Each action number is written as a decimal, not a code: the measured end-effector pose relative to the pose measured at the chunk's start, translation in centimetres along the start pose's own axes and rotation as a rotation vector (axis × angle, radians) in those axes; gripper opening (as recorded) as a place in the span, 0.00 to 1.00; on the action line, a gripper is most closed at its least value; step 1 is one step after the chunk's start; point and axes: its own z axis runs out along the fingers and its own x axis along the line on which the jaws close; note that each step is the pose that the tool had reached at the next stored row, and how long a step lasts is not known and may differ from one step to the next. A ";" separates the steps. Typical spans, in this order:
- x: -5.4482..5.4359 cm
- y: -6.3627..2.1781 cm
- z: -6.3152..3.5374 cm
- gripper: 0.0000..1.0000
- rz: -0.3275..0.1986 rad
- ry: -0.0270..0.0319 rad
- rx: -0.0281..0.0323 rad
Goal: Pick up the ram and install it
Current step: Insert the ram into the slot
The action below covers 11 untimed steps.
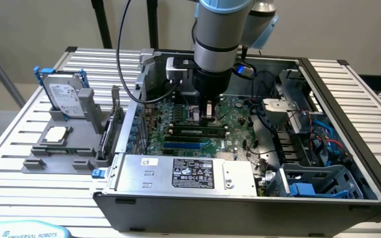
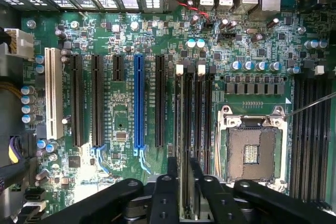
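Ram, a long narrow green stick with dark chips, lies seated in a motherboard slot inside the open computer case on the table. The hand hangs just above the board near it. In the wrist view the fingers straddle the stick's edge; whether they grip it cannot be told. The exterior view adds a hard drive on a grey stand.

Case walls around motherboard
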 end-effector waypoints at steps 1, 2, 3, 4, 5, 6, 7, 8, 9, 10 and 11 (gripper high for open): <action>0.0 0.00 0.00 0.19 0.000 -0.0001 0.0000; 0.0 0.00 0.00 0.13 0.000 -0.0001 0.0000; 0.0 0.00 0.00 0.11 0.000 0.0000 0.0000; 0.0 0.00 -0.01 0.11 0.000 0.0001 -0.0001; 0.0 0.00 -0.01 0.11 0.000 0.0001 -0.0001; 0.0 0.00 -0.01 0.11 0.000 0.0001 -0.0001; 0.0 0.00 -0.01 0.11 0.000 0.0002 -0.0001; 0.0 0.00 -0.01 0.11 0.000 0.0001 -0.0001; 0.0 0.00 -0.01 0.11 0.000 0.0002 -0.0001; 0.0 0.00 -0.01 0.11 0.000 0.0001 -0.0001; 0.0 0.00 -0.01 0.11 0.000 0.0001 -0.0001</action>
